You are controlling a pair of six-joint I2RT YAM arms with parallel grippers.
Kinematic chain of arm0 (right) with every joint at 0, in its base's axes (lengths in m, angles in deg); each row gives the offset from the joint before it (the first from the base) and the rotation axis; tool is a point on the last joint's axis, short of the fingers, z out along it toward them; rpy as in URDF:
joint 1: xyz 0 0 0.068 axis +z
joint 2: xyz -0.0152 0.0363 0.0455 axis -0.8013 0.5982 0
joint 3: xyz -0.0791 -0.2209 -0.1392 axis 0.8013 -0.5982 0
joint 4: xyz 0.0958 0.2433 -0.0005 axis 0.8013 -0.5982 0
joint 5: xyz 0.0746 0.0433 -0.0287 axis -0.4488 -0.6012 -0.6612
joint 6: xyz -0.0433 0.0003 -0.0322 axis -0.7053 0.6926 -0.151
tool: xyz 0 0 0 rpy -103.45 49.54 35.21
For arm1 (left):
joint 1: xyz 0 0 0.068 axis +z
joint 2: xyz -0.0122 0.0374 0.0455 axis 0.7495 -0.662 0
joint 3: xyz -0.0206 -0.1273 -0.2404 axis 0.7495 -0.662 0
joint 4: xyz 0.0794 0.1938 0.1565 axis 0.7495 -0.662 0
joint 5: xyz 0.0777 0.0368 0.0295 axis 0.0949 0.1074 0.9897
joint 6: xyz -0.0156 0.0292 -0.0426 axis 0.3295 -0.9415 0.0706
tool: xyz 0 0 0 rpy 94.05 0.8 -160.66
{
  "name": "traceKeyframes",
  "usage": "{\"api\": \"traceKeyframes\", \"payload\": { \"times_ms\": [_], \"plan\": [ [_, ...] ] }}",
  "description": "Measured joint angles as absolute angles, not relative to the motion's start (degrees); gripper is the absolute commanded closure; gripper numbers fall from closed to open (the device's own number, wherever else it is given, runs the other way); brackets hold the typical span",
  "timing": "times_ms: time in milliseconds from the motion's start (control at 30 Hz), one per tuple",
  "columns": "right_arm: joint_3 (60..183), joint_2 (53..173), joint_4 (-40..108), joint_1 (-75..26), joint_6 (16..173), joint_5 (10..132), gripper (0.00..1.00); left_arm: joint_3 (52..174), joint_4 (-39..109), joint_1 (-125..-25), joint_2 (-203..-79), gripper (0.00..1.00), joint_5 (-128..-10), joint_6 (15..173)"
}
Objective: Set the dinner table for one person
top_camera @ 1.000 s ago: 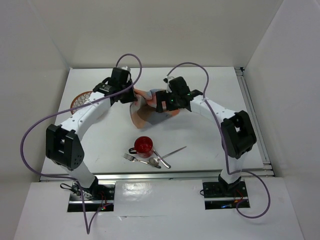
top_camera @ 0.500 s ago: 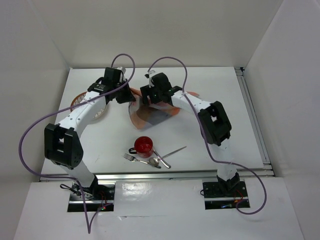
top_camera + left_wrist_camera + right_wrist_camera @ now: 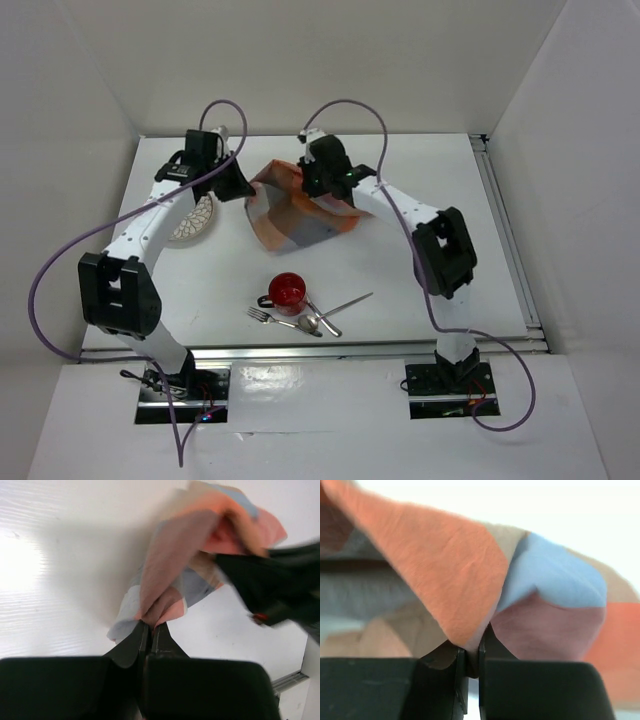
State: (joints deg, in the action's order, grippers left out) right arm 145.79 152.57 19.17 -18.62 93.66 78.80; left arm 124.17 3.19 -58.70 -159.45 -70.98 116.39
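Listing your table [image 3: 440, 170] (white, flat): mat [image 3: 300, 218], orange-and-blue checked, hanging between both grippers over far centre; left gripper [image 3: 150, 628] jaws pinching one fold, right gripper [image 3: 472, 650] jaws pinching another; plate [image 3: 195, 218] at left; red cup [image 3: 287, 291] and cutlery [image 3: 306, 324] near front.

White worktop [image 3: 420, 270], plain and flat. Near edge, about centre: red mug [image 3: 288, 291]. Just nearside of it lie a fork [image 3: 262, 316], a spoon [image 3: 310, 324] and a knife [image 3: 347, 304], spoon and knife overlapping. Left side: patterned plate [image 3: 192, 224], partly hidden.
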Motion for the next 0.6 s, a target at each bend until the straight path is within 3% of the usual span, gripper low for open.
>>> {"api": "traceKeyframes", "payload": {
  "times_ms": [267, 600],
  "plan": [
    [141.64, 128.44, 17.20, -23.04, 90.97, 76.61, 1.00, 134.04, 0.85, -53.24, -155.60, 1.00, -73.39, 115.25],
    [136.17, 107.42, 15.39, -22.67, 87.12, 66.99, 1.00, 142.74, 0.39, -53.00, -137.42, 1.00, -77.72, 115.12]
  ]
}}
